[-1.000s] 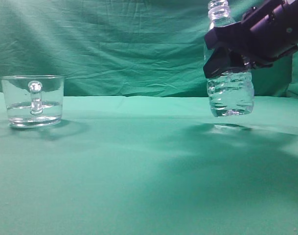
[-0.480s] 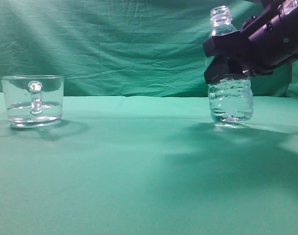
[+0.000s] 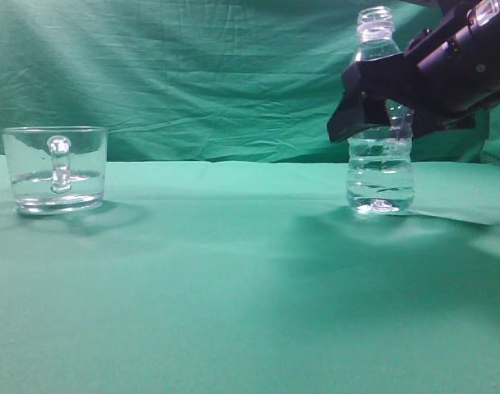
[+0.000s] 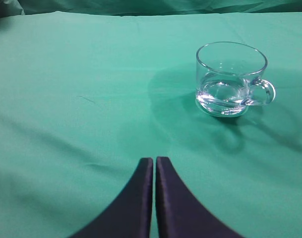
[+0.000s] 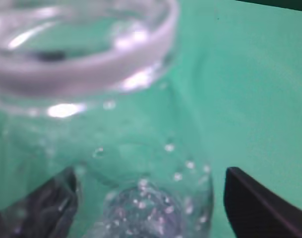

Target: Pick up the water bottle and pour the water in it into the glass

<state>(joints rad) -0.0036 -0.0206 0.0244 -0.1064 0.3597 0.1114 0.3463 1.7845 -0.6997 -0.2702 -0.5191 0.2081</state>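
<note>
The water bottle [image 3: 381, 176] stands upright on the green cloth at the right, capless, with water [image 3: 381, 190] in its lower part. My right gripper [image 3: 371, 123] is around its middle with the fingers spread. In the right wrist view the bottle [image 5: 141, 144] fills the frame, and the right finger of my right gripper [image 5: 151, 186] stands clear of it. The glass [image 3: 57, 168] sits at the far left with its handle facing the camera and a little water in the bottom. It also shows in the left wrist view [image 4: 230, 79]. My left gripper [image 4: 154, 161] is shut and empty, well short of the glass.
A green cloth [image 3: 233, 287] covers the table and hangs as a backdrop [image 3: 217, 74] behind it. Bare cloth lies between the glass and the bottle.
The bottle came down from just above the cloth and now stands on it, straightened from a slight tilt. My right gripper's fingers have spread apart around it.
</note>
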